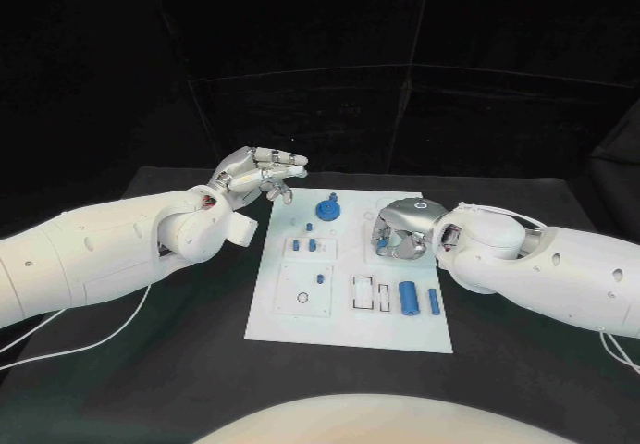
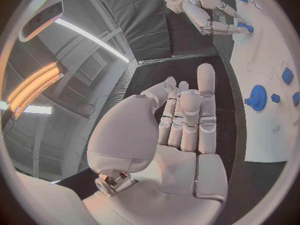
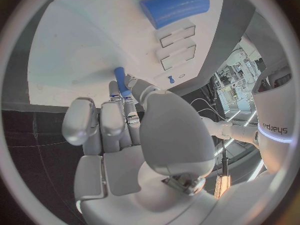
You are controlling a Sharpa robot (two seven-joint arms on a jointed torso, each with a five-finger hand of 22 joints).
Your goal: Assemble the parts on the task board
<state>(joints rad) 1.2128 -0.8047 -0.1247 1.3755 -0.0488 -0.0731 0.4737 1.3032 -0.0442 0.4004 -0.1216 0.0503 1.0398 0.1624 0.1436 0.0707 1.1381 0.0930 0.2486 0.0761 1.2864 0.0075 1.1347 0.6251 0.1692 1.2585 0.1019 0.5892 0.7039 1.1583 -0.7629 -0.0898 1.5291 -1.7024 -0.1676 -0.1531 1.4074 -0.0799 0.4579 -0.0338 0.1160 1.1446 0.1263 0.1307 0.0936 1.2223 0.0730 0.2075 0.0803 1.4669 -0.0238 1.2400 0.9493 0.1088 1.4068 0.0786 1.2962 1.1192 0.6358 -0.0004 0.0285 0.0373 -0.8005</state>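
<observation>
One white task board (image 1: 350, 319) on black table (image 1: 174, 370)

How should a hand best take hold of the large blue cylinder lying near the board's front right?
Grip the large blue cylinder across its middle, coming from above. It lies flat on the task board, its round sides free, with a slimmer blue piece close beside it, so keep the fingers narrow.

small board parts (image 1: 311, 245) too small to identify
</observation>
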